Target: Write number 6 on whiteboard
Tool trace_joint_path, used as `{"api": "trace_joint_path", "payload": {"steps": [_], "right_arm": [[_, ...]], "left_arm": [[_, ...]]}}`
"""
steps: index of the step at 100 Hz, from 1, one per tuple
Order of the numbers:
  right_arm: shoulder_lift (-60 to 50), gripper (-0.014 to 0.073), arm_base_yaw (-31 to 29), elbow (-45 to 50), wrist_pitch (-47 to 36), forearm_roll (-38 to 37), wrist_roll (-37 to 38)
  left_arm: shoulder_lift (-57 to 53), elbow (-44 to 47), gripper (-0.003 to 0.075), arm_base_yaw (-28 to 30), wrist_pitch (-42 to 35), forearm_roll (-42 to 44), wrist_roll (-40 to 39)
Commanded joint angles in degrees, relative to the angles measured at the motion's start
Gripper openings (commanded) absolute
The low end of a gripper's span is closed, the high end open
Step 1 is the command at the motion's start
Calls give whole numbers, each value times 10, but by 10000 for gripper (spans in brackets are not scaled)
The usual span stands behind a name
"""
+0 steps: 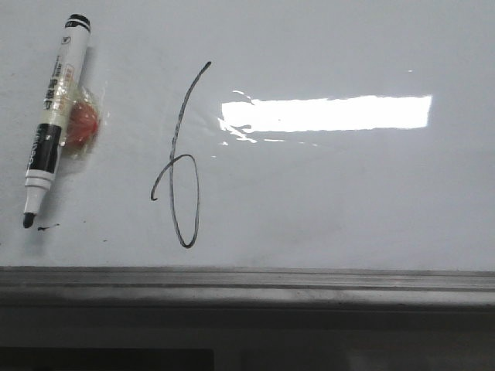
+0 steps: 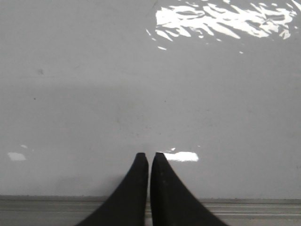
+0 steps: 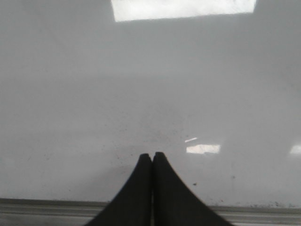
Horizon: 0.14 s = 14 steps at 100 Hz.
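The whiteboard (image 1: pixel 348 201) fills the front view, with a grey edge rail (image 1: pixel 247 280) along its near side. A thin black number 6 (image 1: pixel 180 166) is drawn on it, left of centre, with a long slanted stem and a narrow loop. An uncapped black-and-white marker (image 1: pixel 52 116) lies on the board at the far left, tip toward the rail. Neither gripper shows in the front view. My left gripper (image 2: pixel 149 155) is shut and empty over bare board (image 2: pixel 94 94). My right gripper (image 3: pixel 153 154) is shut and empty over bare board (image 3: pixel 70 94).
A small red object in clear wrap (image 1: pixel 83 122) lies right beside the marker. A tiny ink smudge (image 1: pixel 48 227) sits by the marker tip. A bright light reflection (image 1: pixel 325 113) lies right of the 6. The rail shows in both wrist views (image 2: pixel 47 207) (image 3: pixel 47 209).
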Motion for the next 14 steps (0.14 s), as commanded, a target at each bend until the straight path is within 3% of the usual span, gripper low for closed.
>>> {"api": "trace_joint_path", "payload": {"steps": [1, 14], "right_arm": [[-11, -64, -4, 16, -8, -6, 0], [-11, -64, -4, 16, -8, -6, 0]], "left_arm": [[-18, 25, -19, 0, -25, -4, -4], [-18, 25, -19, 0, -25, -4, -4]]}}
